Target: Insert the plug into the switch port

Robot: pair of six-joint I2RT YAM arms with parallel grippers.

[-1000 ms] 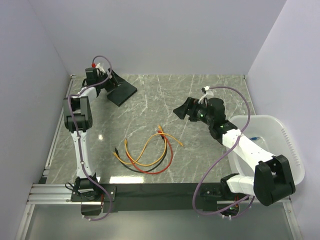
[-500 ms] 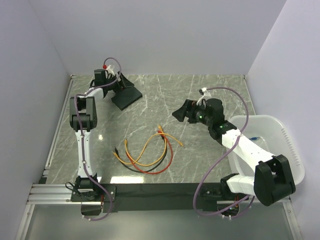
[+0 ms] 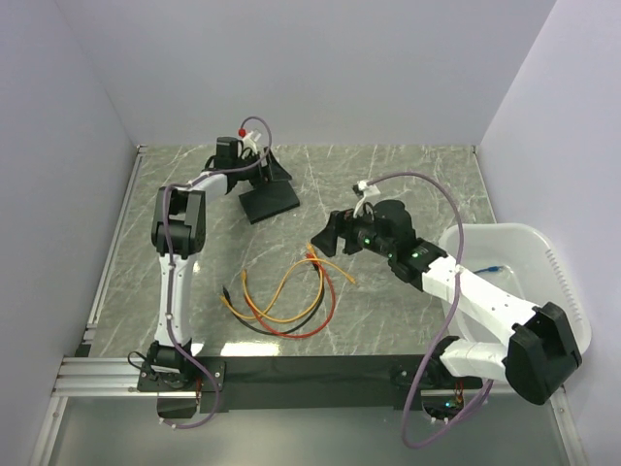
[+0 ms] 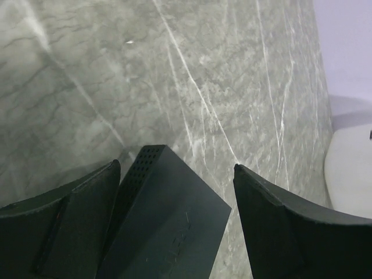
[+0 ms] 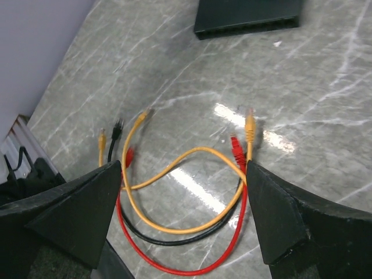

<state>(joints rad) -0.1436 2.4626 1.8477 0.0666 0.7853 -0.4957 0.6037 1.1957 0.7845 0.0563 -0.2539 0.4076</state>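
Observation:
The switch [image 3: 271, 202] is a flat matte-black box at the back of the table, left of the middle. My left gripper [image 3: 272, 178] is open around its far end. In the left wrist view the switch [image 4: 168, 232] lies against the left finger [image 4: 70, 221], and the gripper [image 4: 176, 167] has a gap on its right side. Loose patch cables [image 3: 286, 296], yellow, red and black, lie mid-table. My right gripper [image 3: 325, 238] is open and empty above their right ends. In the right wrist view the gripper [image 5: 180, 168] frames a yellow plug [image 5: 250, 125] and a red plug [image 5: 237, 152]. The switch [image 5: 247, 14] shows small holes along one side.
A white plastic bin [image 3: 558, 282] stands at the right edge beside the right arm. Pale walls close the table on the left, back and right. Other cable ends, the yellow plug [image 5: 143, 116] and the black plug [image 5: 118, 128], lie to the left.
My left gripper has moved the switch from the far left corner rightward toward the middle. My right gripper has moved left and nearer, over the cables.

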